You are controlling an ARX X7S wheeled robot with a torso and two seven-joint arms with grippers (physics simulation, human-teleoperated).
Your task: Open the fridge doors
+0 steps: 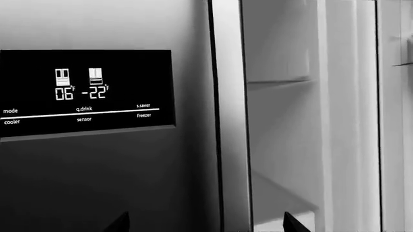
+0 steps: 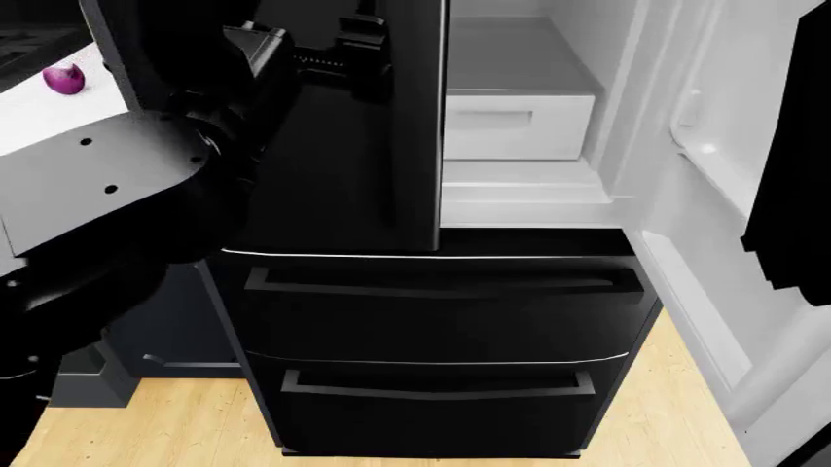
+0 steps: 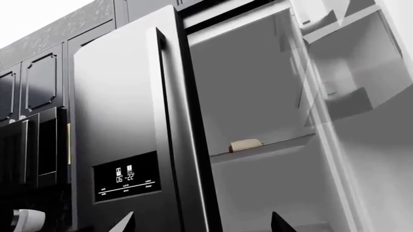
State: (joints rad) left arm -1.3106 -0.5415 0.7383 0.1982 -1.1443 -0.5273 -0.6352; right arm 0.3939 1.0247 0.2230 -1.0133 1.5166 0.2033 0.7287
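Left gripper [image 1: 205, 227]: two dark fingertips set wide apart, holding nothing, just before the left door. Right gripper [image 3: 203, 223]: fingertips likewise spread, empty, below the left door's free edge.

Left door [image 2: 341, 146]: glossy black, shut or nearly so (which, I cannot tell), with a slim vertical handle [image 3: 162, 96] and a lit display panel [image 1: 84, 92] reading 06 and -22.

Right door [image 2: 707, 175]: swung wide to the right of the left door, its white lining and bins facing out.

Interior: white, with a crisper drawer [image 2: 517, 122] right of the left door and a small tan item [image 3: 245, 144] on a shelf [image 3: 271, 147] above.

Two black drawers [image 2: 435, 292] sit below the left door.

Beyond, left of the left door: navy cabinets [image 3: 38, 82].
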